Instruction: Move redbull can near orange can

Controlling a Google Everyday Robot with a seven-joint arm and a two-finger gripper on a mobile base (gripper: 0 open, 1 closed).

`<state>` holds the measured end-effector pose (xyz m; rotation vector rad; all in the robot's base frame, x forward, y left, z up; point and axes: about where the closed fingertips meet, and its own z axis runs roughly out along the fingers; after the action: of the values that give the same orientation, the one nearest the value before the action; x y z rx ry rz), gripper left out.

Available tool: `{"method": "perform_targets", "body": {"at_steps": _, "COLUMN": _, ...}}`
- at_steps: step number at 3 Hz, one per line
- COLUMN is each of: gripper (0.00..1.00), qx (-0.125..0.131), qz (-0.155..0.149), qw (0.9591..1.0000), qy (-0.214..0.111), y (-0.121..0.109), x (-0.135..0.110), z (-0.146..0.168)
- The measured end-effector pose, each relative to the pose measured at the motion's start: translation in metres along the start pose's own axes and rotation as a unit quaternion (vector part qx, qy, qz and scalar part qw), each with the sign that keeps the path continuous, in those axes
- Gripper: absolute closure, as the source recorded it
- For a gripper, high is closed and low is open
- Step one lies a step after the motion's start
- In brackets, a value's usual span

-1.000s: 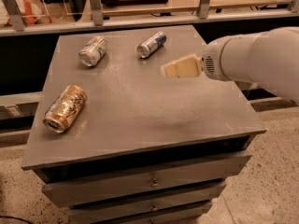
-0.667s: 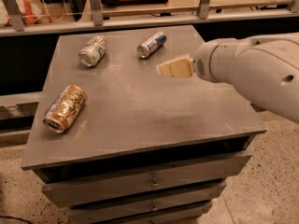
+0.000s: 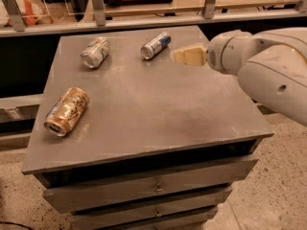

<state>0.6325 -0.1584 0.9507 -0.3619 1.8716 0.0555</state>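
Observation:
The redbull can (image 3: 155,45), slim, blue and silver, lies on its side at the back of the grey cabinet top (image 3: 148,104). The orange can (image 3: 67,111), wider and golden-orange, lies on its side near the left edge. My gripper (image 3: 176,56) reaches in from the right on a white arm; its tan fingers point left, just right of the redbull can and a little above the top. It holds nothing.
A silver-white can with green markings (image 3: 95,52) lies on its side at the back left. Drawers (image 3: 153,188) front the cabinet. A railing and shelf (image 3: 144,13) run behind it. My white arm (image 3: 268,66) covers the right side.
My gripper has moved towards the back, closer to the redbull can. The cans have not moved.

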Motion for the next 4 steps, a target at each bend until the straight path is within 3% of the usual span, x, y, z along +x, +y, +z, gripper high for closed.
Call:
{"method": "perform_targets", "body": {"at_steps": 1, "gripper": 0.00, "qx": 0.013, "qz": 0.009, "qw": 0.9998, "qy": -0.012, "y": -0.014, "x": -0.016, "z": 0.026}}
{"method": "perform_targets", "body": {"at_steps": 2, "gripper": 0.00, "qx": 0.004, "qz": 0.014, "qw": 0.9998, "qy": -0.015, "y": 0.005, "x": -0.023, "z": 0.059}}
{"method": "perform_targets", "body": {"at_steps": 3, "gripper": 0.00, "qx": -0.019, "qz": 0.041, "qw": 0.9989, "qy": -0.011, "y": 0.037, "x": -0.015, "z": 0.088}}
{"method": "perform_targets", "body": {"at_steps": 4, "gripper": 0.00, "qx": -0.024, "qz": 0.052, "qw": 0.9983, "qy": -0.007, "y": 0.053, "x": -0.008, "z": 0.109}}
